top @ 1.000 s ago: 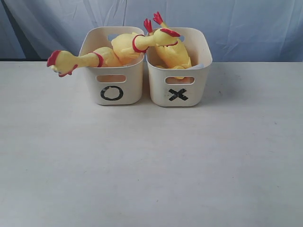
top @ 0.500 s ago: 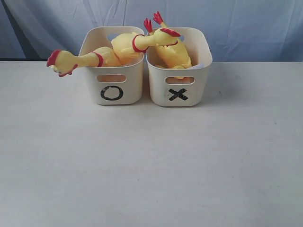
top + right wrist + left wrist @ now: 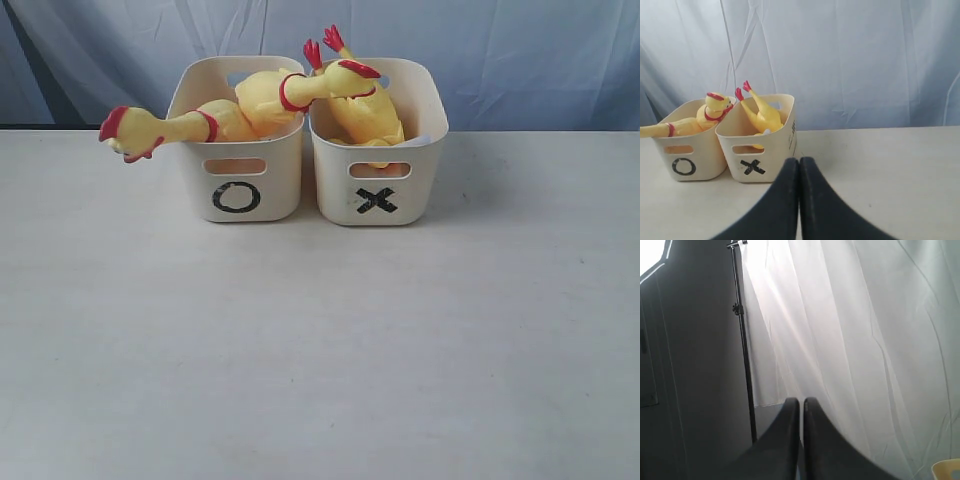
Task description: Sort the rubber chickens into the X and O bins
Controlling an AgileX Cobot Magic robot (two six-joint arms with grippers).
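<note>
- Showing, in the exterior view, the O bin (image 3: 240,190) and the X bin (image 3: 378,195) side by side at the far part of the pale table (image 3: 320,350), O on the left, walls very close together.
- Holding in the O bin the left chicken (image 3: 135,128), neck and red-combed head hung out past the left rim.
- Holding there also the middle chicken (image 3: 262,100), head leaned to the right across the rim of the X bin; perhaps the bigger one, hard to judge with the bodies overlapped.
- Containing in the X bin the right chicken (image 3: 370,118), head down, red feet up above the back rim.
- Pressed together and pinching nothing: left gripper (image 3: 801,401), only a thin slit between the dark fingers, pointed toward a white curtain (image 3: 850,340) and a black stand pole (image 3: 742,365), away from the bins.
- Pressed fully together and empty too: right gripper (image 3: 799,160), above the table, in front of the X bin, well apart from it.
</note>
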